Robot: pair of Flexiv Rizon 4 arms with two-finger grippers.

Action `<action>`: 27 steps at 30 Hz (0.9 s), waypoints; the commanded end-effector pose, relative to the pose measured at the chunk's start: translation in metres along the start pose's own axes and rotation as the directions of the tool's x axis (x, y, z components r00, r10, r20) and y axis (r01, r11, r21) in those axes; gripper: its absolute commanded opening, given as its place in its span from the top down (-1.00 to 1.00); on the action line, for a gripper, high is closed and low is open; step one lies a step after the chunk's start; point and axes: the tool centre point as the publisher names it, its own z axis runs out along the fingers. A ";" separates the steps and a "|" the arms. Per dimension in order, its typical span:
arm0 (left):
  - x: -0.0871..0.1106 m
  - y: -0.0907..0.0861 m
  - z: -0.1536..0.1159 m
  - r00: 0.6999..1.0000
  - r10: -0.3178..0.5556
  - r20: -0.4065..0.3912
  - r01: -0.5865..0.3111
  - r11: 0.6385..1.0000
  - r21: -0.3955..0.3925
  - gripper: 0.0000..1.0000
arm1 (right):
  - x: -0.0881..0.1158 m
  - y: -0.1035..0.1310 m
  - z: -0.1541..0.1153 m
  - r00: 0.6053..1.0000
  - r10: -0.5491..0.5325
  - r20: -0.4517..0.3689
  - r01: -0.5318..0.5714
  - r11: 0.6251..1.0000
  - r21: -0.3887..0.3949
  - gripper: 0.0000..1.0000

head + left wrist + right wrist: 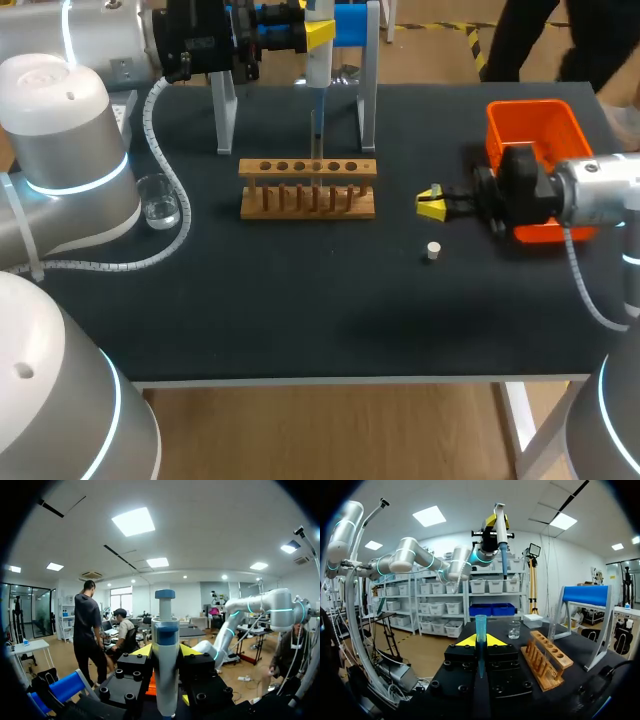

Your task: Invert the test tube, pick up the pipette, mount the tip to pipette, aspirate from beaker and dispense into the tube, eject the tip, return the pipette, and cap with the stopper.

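The pipette [317,75] hangs with its long axis vertical, plunger end up. The fingers of your left gripper [166,652] are closed on its body from both sides. Its lower end points down from those jaws, between the legs of the stand [368,100], toward the rack [308,168]. You cannot tell whether a tip is fitted.

A blue pipette tip stands between the yellow tips of your right gripper [431,203], which is clamped on it. The tip appears upright.

Likely key relation: the beaker [158,200] sits below and well off to one side of the left jaws, and beyond the rack from the right jaws, so the left arm is nearer.

Count — one pipette, one tube, one beaker, one stopper [433,251] near the right jaws, one rack, one stand, and one orange bin [530,120] behind the right gripper.
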 end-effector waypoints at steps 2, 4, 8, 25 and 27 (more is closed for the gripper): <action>0.000 0.000 0.000 1.000 0.001 0.000 -0.001 1.000 0.002 1.00 | -0.008 0.003 0.025 1.000 -0.004 -0.026 0.004 1.000 0.012 1.00; 0.000 0.000 0.000 1.000 0.001 0.000 -0.001 1.000 0.002 1.00 | -0.010 0.006 0.035 0.999 -0.004 -0.037 0.004 1.000 0.010 1.00; 0.000 0.000 0.000 1.000 0.001 0.000 -0.001 1.000 0.002 1.00 | -0.014 0.010 0.053 0.999 -0.001 -0.054 0.001 1.000 0.004 1.00; 0.000 0.000 0.000 1.000 0.001 0.000 -0.001 1.000 0.002 1.00 | -0.026 0.029 0.110 0.994 -0.007 -0.110 0.005 1.000 -0.013 1.00; 0.000 0.000 0.000 1.000 0.001 0.000 -0.001 1.000 0.002 1.00 | -0.027 0.030 0.114 0.993 -0.007 -0.115 0.005 1.000 -0.016 1.00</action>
